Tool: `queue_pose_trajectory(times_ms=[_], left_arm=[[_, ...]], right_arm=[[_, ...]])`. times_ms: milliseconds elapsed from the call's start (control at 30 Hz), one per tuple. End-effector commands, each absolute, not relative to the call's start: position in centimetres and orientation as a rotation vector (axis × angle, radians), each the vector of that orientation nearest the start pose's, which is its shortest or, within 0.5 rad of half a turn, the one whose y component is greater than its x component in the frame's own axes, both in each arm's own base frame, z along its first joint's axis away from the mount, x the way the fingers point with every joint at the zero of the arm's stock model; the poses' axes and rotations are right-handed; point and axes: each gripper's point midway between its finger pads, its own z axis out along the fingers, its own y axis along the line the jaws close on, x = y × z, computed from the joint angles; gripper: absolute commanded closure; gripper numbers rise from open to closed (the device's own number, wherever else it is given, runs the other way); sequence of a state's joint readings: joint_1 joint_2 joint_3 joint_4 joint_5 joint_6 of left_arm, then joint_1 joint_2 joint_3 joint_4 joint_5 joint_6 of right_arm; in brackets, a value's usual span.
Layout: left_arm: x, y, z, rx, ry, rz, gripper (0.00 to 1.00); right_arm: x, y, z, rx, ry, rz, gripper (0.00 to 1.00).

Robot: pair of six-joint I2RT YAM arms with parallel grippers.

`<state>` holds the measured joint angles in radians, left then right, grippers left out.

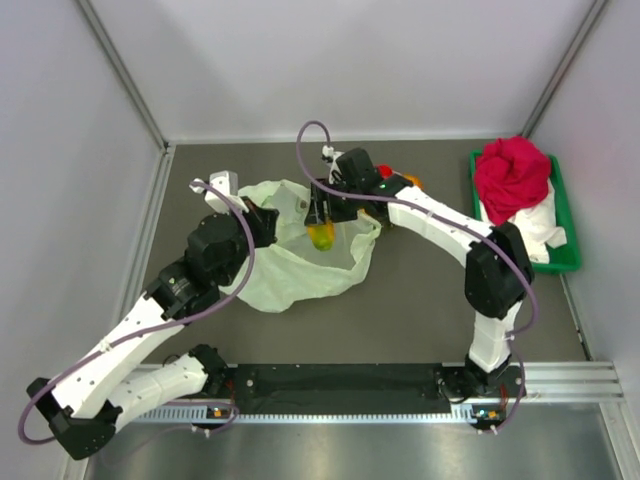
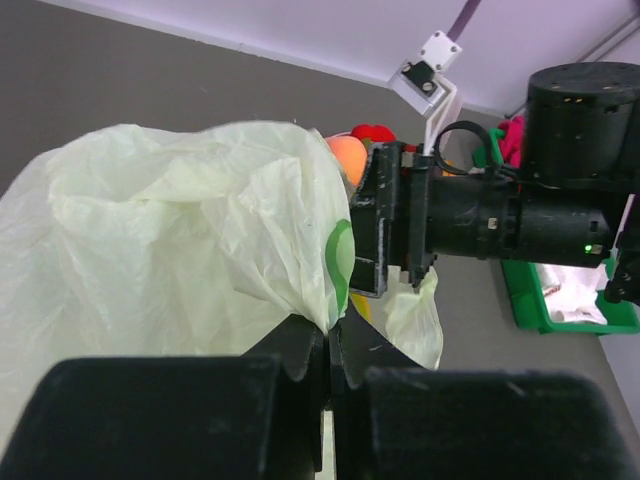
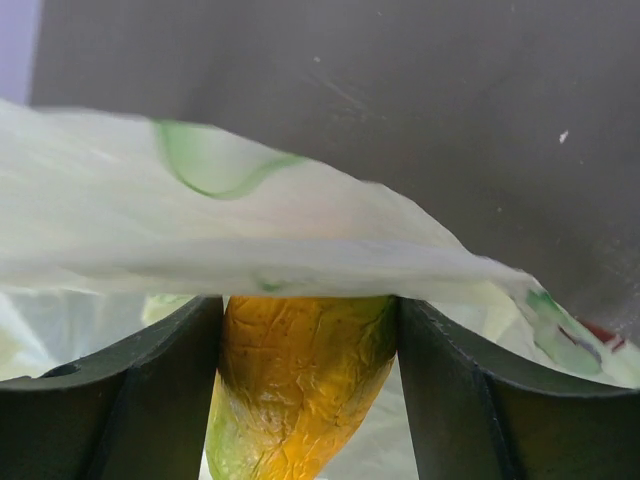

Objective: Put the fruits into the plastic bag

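The pale-green plastic bag [image 1: 300, 262] lies crumpled on the dark table between the arms. My left gripper [image 1: 268, 222] is shut on the bag's rim [image 2: 300, 270], its jaws [image 2: 335, 340] pinched on the film and holding it up. My right gripper [image 1: 322, 226] hangs over the bag's mouth, shut on an orange-yellow mango [image 3: 300, 380] that sits tight between both fingers [image 3: 150, 390]. A fold of the bag [image 3: 250, 230] crosses just above the mango. Behind the right arm lie a red fruit [image 1: 385, 171] and an orange fruit [image 1: 412, 183]; both show past the bag as orange [image 2: 345, 155] and red [image 2: 372, 132].
A green tray [image 1: 565, 255] at the right edge holds a red cloth bundle [image 1: 512, 178] and white cloth. Grey walls close in the table at the back and on both sides. The right arm's forearm [image 1: 440, 225] spans the area right of the bag.
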<state>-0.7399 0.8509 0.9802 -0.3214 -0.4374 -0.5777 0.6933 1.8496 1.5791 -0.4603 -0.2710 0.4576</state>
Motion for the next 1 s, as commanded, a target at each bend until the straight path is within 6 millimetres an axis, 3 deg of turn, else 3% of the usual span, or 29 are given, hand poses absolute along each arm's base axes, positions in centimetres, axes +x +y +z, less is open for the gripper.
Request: queue_pose_trajectory(times_ms=[0, 233, 467, 800, 967], left_arm=[[26.9, -17.5, 32.5, -0.190, 1.753, -0.601, 1.00], [27.4, -17.8, 32.6, -0.193, 1.753, -0.601, 1.00], [27.5, -17.9, 32.4, -0.239, 1.732, -0.636, 1.00], [27.2, -17.7, 32.2, -0.267, 1.730, -0.659, 1.00], [27.0, -17.2, 32.4, -0.264, 1.725, -0.637, 1.00]], right_arm=[[34.0, 38.9, 17.6, -0.519, 2.318, 0.772, 0.81], [30.2, 40.5, 16.5, -0.564, 2.313, 0.827, 0.81], [25.5, 41.3, 13.5, -0.690, 2.339, 0.963, 0.78], [26.4, 40.7, 10.1, -0.647, 2.426, 0.821, 0.78], [26.4, 40.2, 9.1, -0.658, 2.447, 0.774, 0.73]])
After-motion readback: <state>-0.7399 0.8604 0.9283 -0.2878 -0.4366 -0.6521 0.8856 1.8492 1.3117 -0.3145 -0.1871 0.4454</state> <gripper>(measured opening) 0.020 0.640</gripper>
